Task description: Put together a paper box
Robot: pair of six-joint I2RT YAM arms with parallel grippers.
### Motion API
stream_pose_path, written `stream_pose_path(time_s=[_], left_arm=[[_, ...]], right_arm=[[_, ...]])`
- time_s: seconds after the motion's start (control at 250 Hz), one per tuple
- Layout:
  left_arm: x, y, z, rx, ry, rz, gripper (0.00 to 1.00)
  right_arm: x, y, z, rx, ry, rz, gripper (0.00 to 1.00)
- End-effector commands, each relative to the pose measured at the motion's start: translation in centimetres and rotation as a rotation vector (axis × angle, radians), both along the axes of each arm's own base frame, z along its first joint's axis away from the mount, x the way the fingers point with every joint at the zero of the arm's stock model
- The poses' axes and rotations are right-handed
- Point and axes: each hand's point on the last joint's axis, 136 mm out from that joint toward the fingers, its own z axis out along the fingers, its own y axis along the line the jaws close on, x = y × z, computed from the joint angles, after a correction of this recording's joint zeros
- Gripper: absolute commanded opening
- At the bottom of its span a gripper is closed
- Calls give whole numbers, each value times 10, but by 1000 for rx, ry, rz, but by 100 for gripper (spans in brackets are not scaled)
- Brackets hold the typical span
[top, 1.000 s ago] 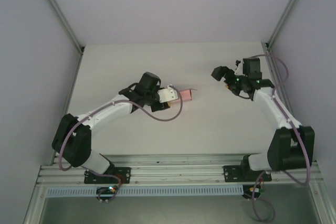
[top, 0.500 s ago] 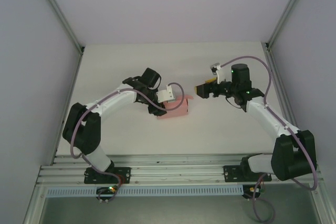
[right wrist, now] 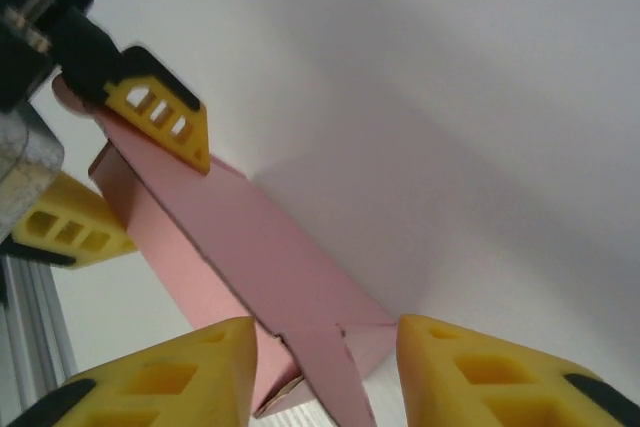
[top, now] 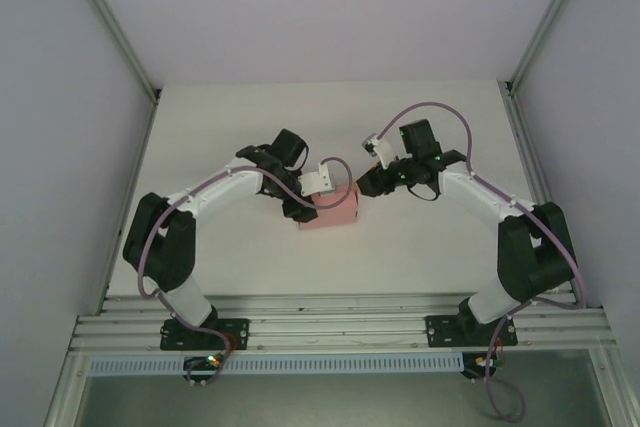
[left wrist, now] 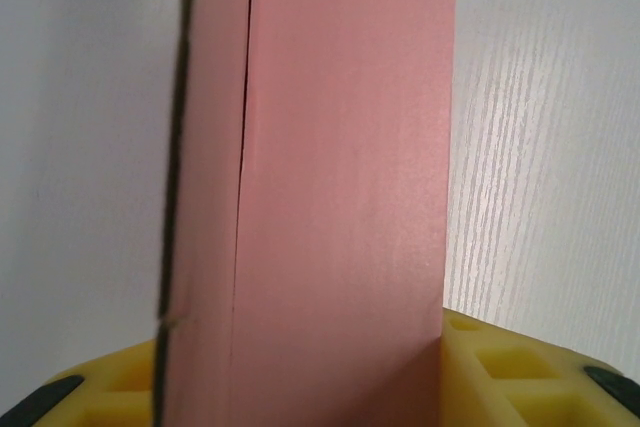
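Observation:
The paper box is a small low pink box held above mid-table. My left gripper is shut on its left end; in the left wrist view the pink card stands between the yellow fingers of the left gripper. My right gripper sits at the box's right end. In the right wrist view the right gripper is open and straddles that end of the box, where a loose flap points toward the camera. The left gripper's fingers pinch the far end.
The white table is enclosed by grey walls with metal posts at the back corners. An aluminium rail carrying both arm bases runs along the near edge.
My right arm has swung left from the back right until its open fingers reach the box's right end. My left arm has turned the box and brought it slightly nearer.

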Motion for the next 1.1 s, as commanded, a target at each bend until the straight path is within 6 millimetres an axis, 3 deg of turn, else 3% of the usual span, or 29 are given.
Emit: stream_pose_path(time_s=[0.0, 0.084, 0.216, 0.272, 0.435, 0.555, 0.743, 0.843, 1.094], left_arm=[[3, -5, 7, -16, 1, -14, 46], [3, -6, 7, -18, 2, -17, 46], [5, -7, 7, -16, -1, -19, 46], [5, -7, 8, -18, -4, -23, 46], [8, -8, 10, -18, -11, -19, 46], [12, -9, 8, -11, -7, 5, 45], [16, -16, 5, -36, -7, 21, 46], [18, -18, 4, -42, -9, 19, 46], [22, -19, 1, -30, -11, 37, 46]], right_arm=[[-9, 4, 0, -4, 28, 37, 37], [-14, 5, 1, 7, 35, 43, 50], [-18, 2, -2, -5, 42, 33, 48], [-17, -1, -7, -24, 50, 24, 45], [-19, 3, -5, -17, 91, 32, 15], [-23, 12, 5, 7, 133, 4, 6], [-22, 26, 4, 114, 255, -199, 0], [-22, 34, -1, 130, 229, -258, 0], [-14, 3, -31, -133, 16, -447, 0]])
